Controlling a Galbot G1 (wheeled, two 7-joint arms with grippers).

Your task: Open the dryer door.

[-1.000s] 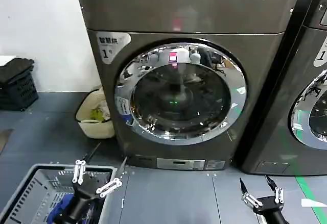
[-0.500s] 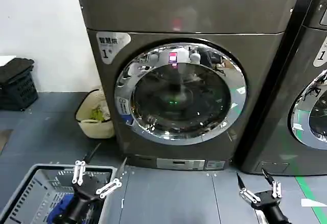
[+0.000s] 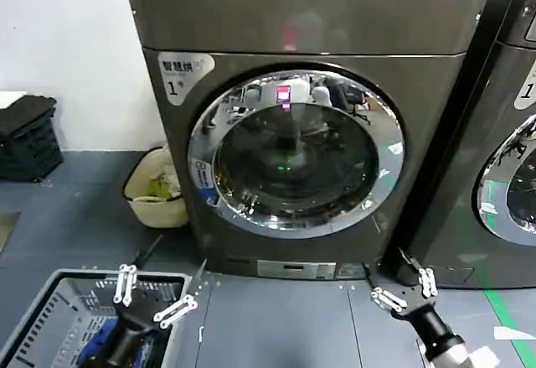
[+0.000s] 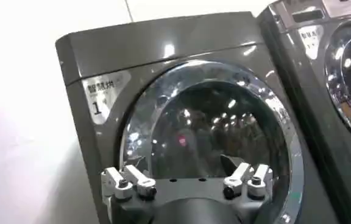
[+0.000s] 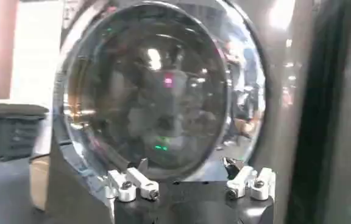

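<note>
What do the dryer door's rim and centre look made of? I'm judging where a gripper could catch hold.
The dryer door rim looks like polished chrome, possibly plated plastic: it mirrors the room. Its centre looks like dark tinted glass, showing glints. The dryer body looks like brushed bronze-grey metal.

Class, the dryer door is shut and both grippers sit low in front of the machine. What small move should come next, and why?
Probably raise the right gripper, fingers open, toward the right side of the dryer door's chrome rim. The door sits flush against the dryer, and neither gripper touches it; the left gripper hangs over a basket.
</note>
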